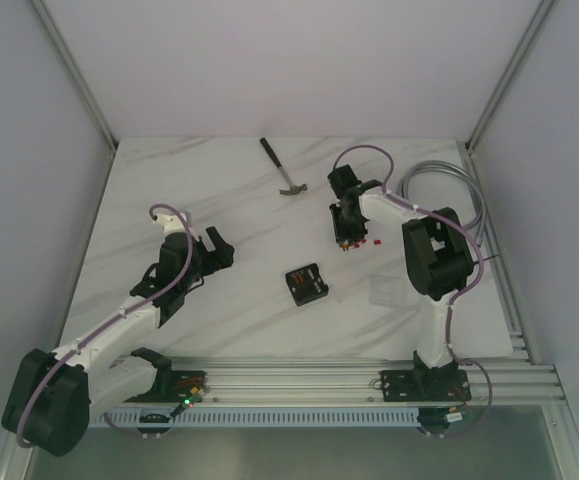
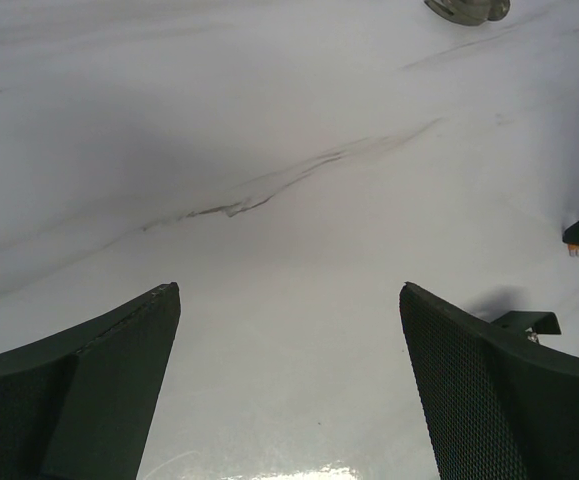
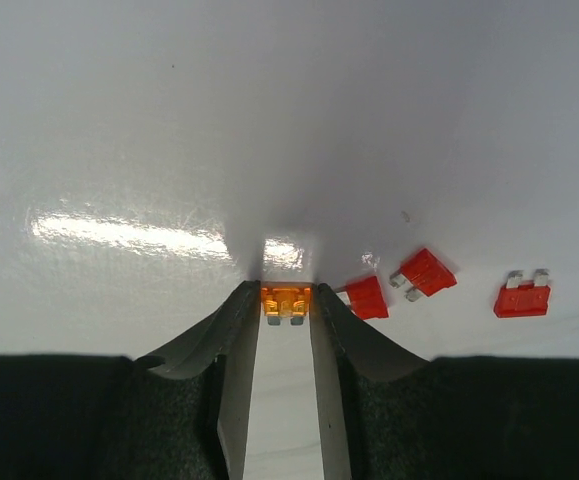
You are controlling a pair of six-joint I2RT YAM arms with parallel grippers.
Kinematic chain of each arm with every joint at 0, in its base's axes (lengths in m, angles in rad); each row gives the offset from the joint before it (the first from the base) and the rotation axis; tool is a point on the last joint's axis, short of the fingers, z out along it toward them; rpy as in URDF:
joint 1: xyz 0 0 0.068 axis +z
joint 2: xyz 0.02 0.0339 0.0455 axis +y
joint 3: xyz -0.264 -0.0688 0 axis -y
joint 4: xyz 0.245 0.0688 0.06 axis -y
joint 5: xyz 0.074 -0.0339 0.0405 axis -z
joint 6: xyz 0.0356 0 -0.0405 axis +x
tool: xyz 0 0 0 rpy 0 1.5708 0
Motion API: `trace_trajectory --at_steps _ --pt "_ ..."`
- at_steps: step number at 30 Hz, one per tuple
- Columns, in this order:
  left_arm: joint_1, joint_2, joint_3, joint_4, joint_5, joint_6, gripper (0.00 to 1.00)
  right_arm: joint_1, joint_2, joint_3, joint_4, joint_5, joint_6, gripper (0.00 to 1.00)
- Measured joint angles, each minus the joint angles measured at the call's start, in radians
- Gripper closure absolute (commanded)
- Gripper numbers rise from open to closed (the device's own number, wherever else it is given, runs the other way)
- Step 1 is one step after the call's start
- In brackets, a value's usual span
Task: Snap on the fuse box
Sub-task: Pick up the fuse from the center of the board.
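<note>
The fuse box (image 1: pixel 306 284), a small black square box with tiny orange fuses in its slots, lies in the middle of the table, and neither gripper touches it. My right gripper (image 1: pixel 347 238) is behind it and to the right, pointing down at the table. In the right wrist view, the right gripper (image 3: pixel 286 290) has both fingertips pressed against the sides of an orange fuse (image 3: pixel 286 300) resting on the table. My left gripper (image 1: pixel 224 248) is left of the box. In its wrist view, the left gripper (image 2: pixel 289 290) is wide open over bare table.
Three loose red fuses (image 3: pixel 367 297) (image 3: pixel 427 271) (image 3: pixel 522 297) lie just right of the right fingertips. A hammer (image 1: pixel 282 168) lies at the back centre. A faint clear plastic cover (image 1: pixel 387 290) sits right of the box. Grey cables (image 1: pixel 459 180) loop at the back right.
</note>
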State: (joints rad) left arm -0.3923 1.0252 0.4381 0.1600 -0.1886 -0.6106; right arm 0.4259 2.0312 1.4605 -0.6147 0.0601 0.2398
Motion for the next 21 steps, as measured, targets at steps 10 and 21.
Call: trace_trajectory --at_steps 10,21 --pt "-0.009 0.000 -0.011 0.037 0.095 -0.044 0.08 0.004 -0.074 -0.091 0.060 -0.008 0.025 0.73" --pt "-0.238 0.030 -0.022 0.245 0.084 -0.095 0.18 0.061 -0.314 -0.231 0.235 -0.045 0.143 0.73"
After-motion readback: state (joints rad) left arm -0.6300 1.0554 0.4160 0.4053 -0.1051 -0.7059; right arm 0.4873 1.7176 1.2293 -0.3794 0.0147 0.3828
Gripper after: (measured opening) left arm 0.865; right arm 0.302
